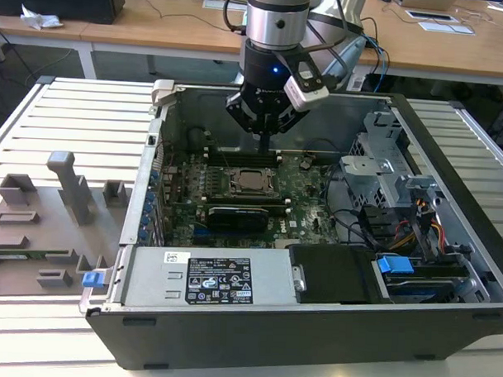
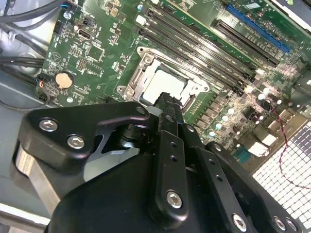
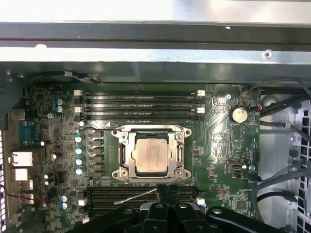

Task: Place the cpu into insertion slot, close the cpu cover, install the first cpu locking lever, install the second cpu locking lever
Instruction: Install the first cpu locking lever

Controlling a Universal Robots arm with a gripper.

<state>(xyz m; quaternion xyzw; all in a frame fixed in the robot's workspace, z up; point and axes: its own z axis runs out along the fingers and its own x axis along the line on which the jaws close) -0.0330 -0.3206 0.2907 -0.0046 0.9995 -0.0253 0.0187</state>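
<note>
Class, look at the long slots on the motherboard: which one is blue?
The outermost long slot in the second wrist view, the one farthest from the cpu; the other long slots are black.

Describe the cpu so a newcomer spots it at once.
Look inside the open computer case at the green motherboard. Near its middle, between two banks of long black memory slots, sits the silvery cpu cover. The cpu is the pale, smooth metal square in its window, the only plain plate there.
</note>
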